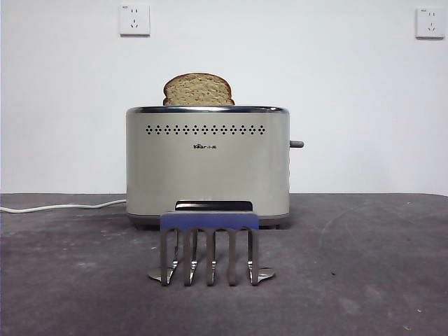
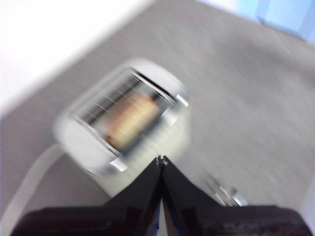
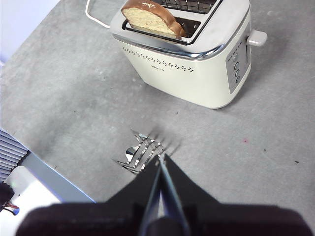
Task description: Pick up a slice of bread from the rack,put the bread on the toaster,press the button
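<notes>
Bread: the slice of bread (image 1: 198, 89) stands in the toaster (image 1: 208, 168) slot — domed top showing.
Rack: the rack (image 1: 209, 245) sits at the toaster's 6 o'clock.
Hands: left hand (image 2: 161, 160) and right hand (image 3: 160, 156) both closed, gripping nothing — above the counter (image 1: 364, 280).

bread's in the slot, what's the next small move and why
Probably bring the right pincer toward the button. The slice of bread already stands in the toaster, its top poking out, the button looks unpressed, the rack holds nothing, and both pincers are shut and away from it.
</notes>
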{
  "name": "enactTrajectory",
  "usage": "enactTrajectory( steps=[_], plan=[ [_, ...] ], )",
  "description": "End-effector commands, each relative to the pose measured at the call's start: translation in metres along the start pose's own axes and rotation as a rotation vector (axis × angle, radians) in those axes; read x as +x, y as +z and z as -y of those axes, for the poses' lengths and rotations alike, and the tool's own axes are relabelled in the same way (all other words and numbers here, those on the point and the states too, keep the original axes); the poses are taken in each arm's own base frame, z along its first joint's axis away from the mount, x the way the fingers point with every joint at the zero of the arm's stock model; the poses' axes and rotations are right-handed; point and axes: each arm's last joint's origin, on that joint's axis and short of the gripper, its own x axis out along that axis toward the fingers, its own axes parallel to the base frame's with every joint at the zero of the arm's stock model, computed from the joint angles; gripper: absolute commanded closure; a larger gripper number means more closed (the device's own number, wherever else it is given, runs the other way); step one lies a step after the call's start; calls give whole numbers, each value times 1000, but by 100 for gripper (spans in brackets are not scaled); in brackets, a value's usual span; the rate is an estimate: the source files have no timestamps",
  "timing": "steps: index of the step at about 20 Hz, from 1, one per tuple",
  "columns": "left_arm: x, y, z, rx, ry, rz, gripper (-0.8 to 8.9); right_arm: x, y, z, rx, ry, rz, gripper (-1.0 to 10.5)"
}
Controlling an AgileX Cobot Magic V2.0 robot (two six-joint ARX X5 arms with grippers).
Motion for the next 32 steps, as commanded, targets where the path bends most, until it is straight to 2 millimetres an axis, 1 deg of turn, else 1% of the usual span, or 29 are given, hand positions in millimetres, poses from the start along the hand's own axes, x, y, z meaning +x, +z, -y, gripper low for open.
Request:
enactTrajectory(
  steps=[1,2,4,6,8,10,12,13,15,19,21,23,25,28,32],
  plan=[
    [-44,9,-6,46,87,239,817,1,0,1,-4,-2,0,946],
    [-61,10,-7,60,125,307,817,1,0,1,-4,-2,-1,946],
    [-92,5,-6,81,223,370,817,1,0,1,-4,-2,-1,946],
    [-111,-7,-3,103,331,402,817,1,0,1,-4,-2,-1,946],
    [-122,-28,4,124,459,458,817,1,0,1,-4,-2,-1,946],
    [-120,-58,10,125,627,500,817,1,0,1,-4,-2,-1,946],
    [-106,-96,13,110,759,514,817,1,0,1,-4,-2,-1,946],
    [-97,-116,15,107,774,517,817,1,0,1,-4,-2,-1,946],
    [-73,-158,18,68,777,509,817,1,0,1,-4,-2,-1,946],
    [-26,-235,22,24,754,428,817,1,0,1,-4,-2,-1,946],
    [-3,-270,24,-27,732,391,817,1,0,1,-4,-2,-1,946],
    [14,-298,25,-64,712,347,817,1,0,1,-4,-2,0,946],
    [27,-321,28,-91,697,311,817,1,0,1,-4,-2,-1,946],
    [40,-344,31,-104,687,282,817,1,0,1,-4,-2,-1,946],
    [48,-360,33,-112,681,266,817,1,0,1,-4,-2,-1,946]
  ],
)
